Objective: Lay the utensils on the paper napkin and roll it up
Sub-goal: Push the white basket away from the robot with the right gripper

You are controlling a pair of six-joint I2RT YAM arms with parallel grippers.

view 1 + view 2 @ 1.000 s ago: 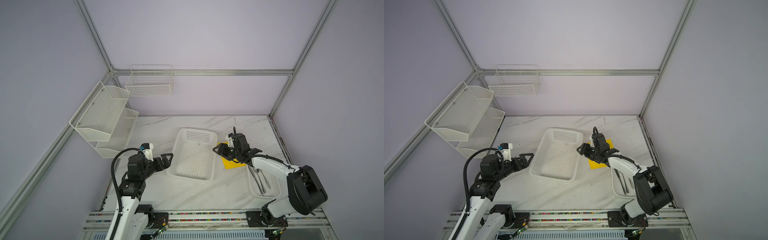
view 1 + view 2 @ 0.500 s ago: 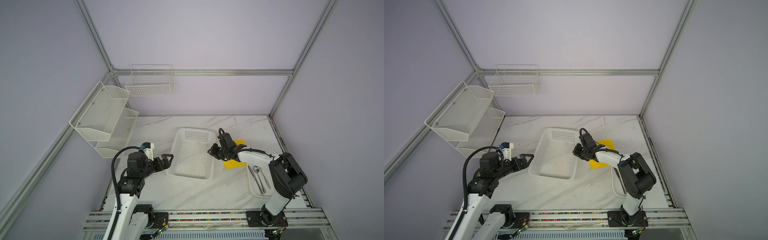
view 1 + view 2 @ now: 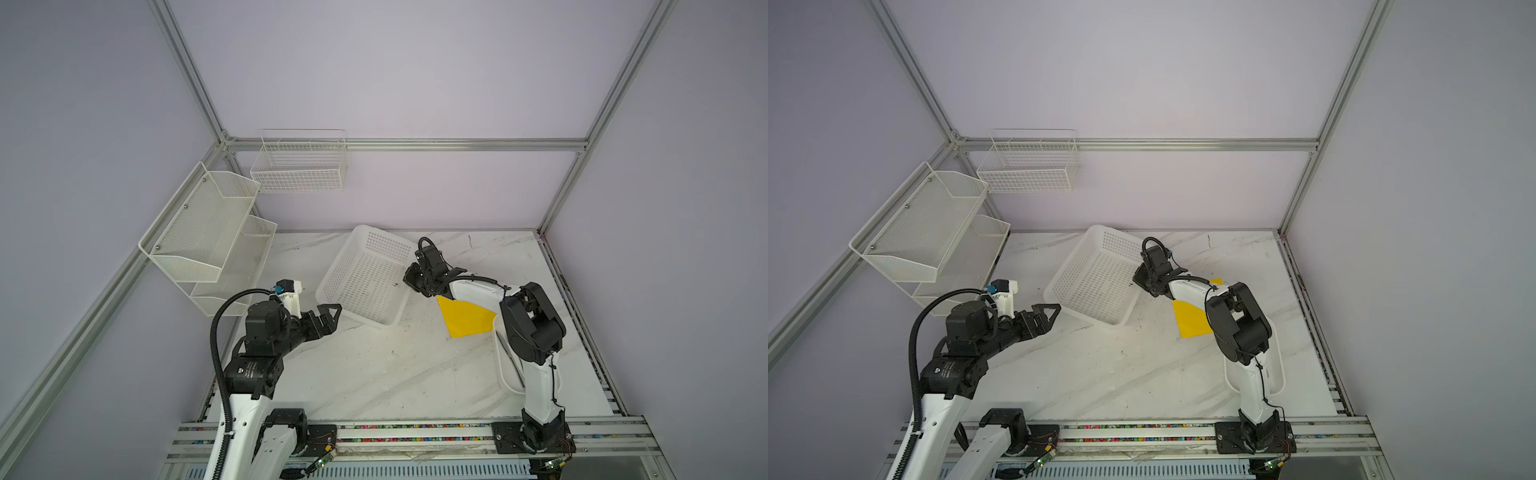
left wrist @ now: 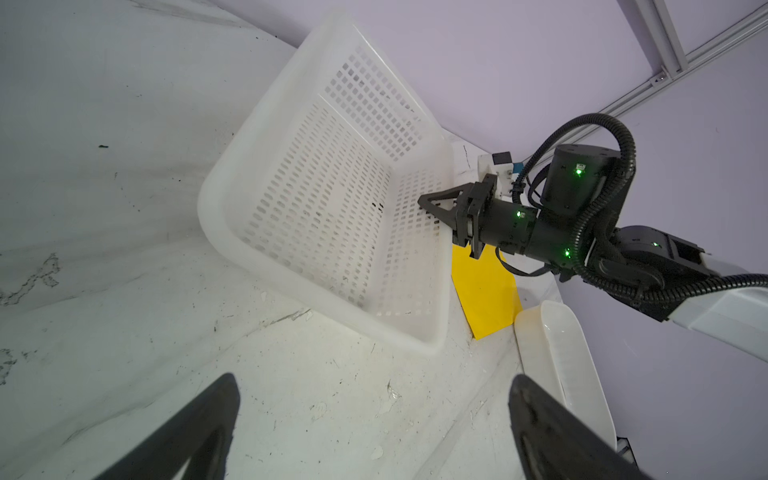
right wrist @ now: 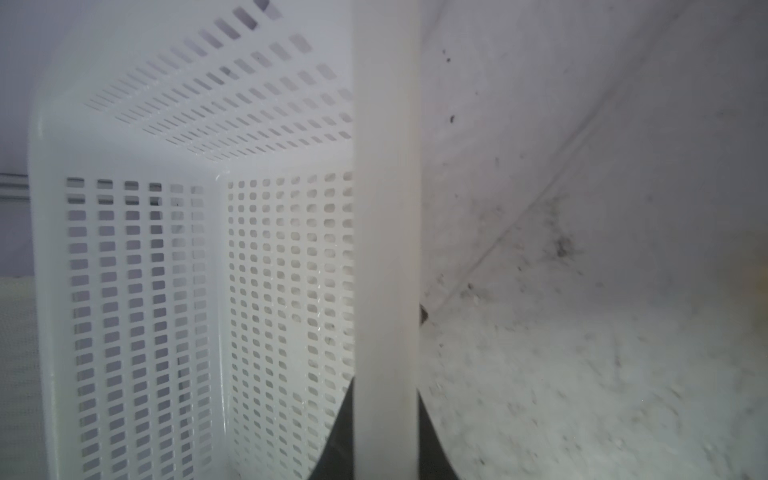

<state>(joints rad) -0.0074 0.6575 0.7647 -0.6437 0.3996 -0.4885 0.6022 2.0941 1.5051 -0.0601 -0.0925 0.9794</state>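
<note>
The yellow paper napkin (image 3: pixel 465 318) (image 3: pixel 1190 322) (image 4: pixel 484 291) lies flat on the marble table, right of the white perforated basket (image 3: pixel 365 282) (image 3: pixel 1096 282) (image 4: pixel 324 199) (image 5: pixel 166 249). My right gripper (image 3: pixel 409 281) (image 3: pixel 1138 280) (image 4: pixel 424 203) (image 5: pixel 384 399) is shut on the basket's right rim, and the basket sits skewed and tipped. My left gripper (image 3: pixel 332 311) (image 3: pixel 1050 311) (image 4: pixel 374 386) hangs open and empty over bare table near the basket's front left corner. The utensils are almost hidden behind my right arm; only a thin silver sliver (image 3: pixel 511 359) shows in the tray.
A white plastic tray (image 3: pixel 505 376) (image 3: pixel 1278 376) (image 4: pixel 557 365) sits at the front right, under my right arm. Mesh shelves (image 3: pixel 208 241) and a wire basket (image 3: pixel 299 166) hang on the left and back walls. Open marble lies in the front middle.
My right gripper moved left off the napkin to the basket's rim and closed on it. The basket has swung and tipped, and more of the napkin shows. The left arm barely moved.
</note>
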